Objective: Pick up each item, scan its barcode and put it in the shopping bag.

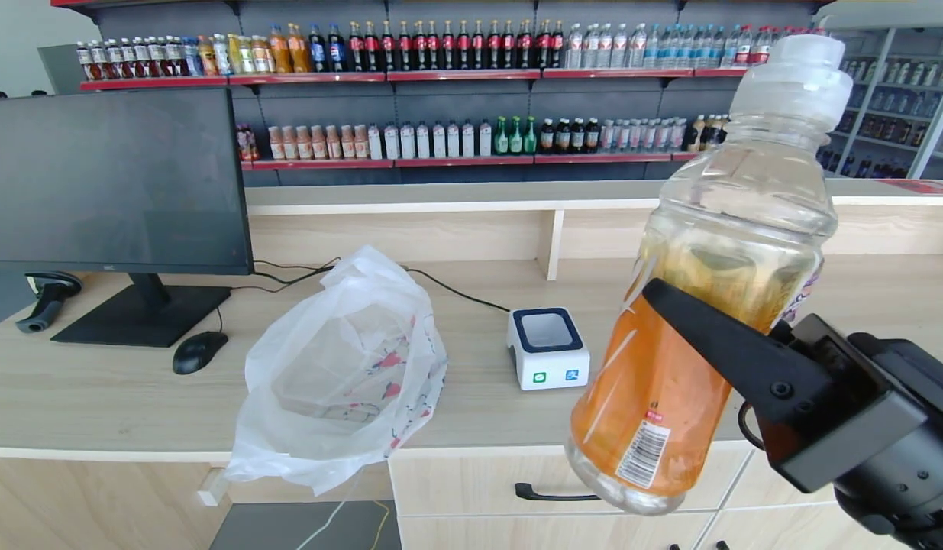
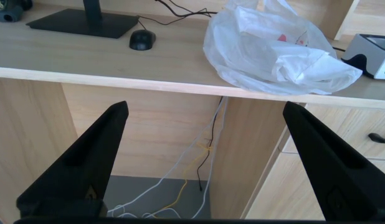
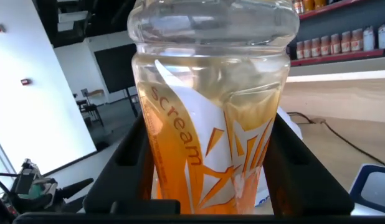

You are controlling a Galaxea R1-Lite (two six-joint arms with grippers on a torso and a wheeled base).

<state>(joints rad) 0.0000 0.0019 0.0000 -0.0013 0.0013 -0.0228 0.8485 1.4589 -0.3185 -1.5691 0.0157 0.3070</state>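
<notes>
The step in hand looks like the scan: the right gripper [image 1: 715, 313] is clamped on a clear bottle of orange drink [image 1: 715, 229], one finger across its near side and the other behind it, gripping it at about mid-height. The bottle hangs in the air on the right, close to the head camera and to the right of the counter scanner [image 1: 547, 347]. It is tilted, with its white cap up and to the right and its base down and to the left. Its barcode [image 1: 643, 454] sits low on the label near the base and faces the near side, not the scanner's dark-rimmed window, which looks upward from the wooden counter [image 1: 479, 412]. The next move therefore calls for carrying the bottle left and farther in, over the scanner, and turning it until the barcode faces down at the window. The white plastic shopping bag [image 1: 341, 374] lies slumped just left of the scanner, spilling over the counter's near edge, with a pale boxy shape showing through it. I cannot tell where its mouth lies, so dropping the bottle in afterwards may need care. The left gripper [image 2: 205, 112] hangs at about the height of the counter's near edge with its fingers wide apart, holding nothing. A monitor [image 1: 112, 179], a mouse [image 1: 198, 351] and a handheld scanner [image 1: 47, 299] stand at the far left.
</notes>
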